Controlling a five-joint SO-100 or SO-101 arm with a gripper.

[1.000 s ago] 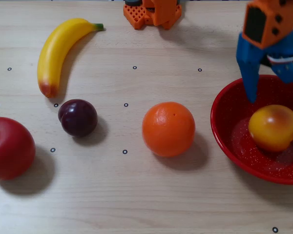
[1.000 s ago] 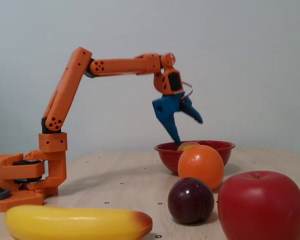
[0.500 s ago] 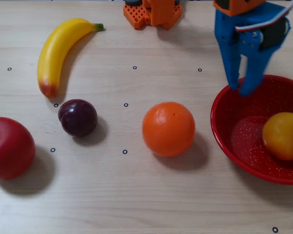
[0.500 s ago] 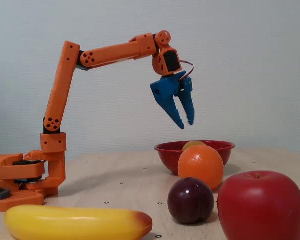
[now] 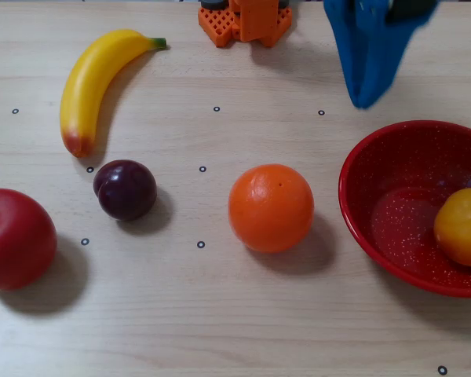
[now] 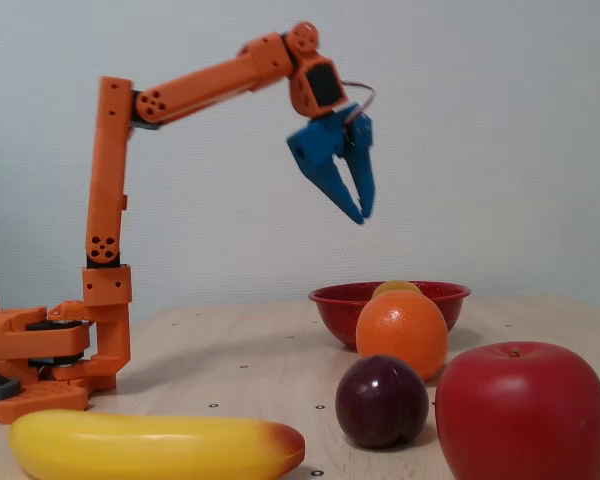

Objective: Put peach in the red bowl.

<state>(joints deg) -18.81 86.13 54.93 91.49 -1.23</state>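
The peach (image 5: 463, 228), yellow-orange, lies inside the red bowl (image 5: 388, 224) against its right side at the right edge of a fixed view. In the side-on fixed view only the top of the peach (image 6: 395, 288) peeks over the rim of the red bowl (image 6: 440, 293), behind the orange. My blue gripper (image 5: 363, 100) hangs high in the air, up and to the left of the bowl, well apart from it. From the side the gripper (image 6: 361, 215) shows its fingers brought together at the tips, with nothing between them.
An orange (image 5: 271, 208) sits just left of the bowl. Further left lie a dark plum (image 5: 125, 189), a red apple (image 5: 16, 238) and a banana (image 5: 94, 78). The orange arm base (image 5: 245, 20) stands at the table's far edge.
The gripper has risen and drawn back from over the bowl, and its fingers have closed from spread to together. The peach, let go, rolled to the bowl's right side.
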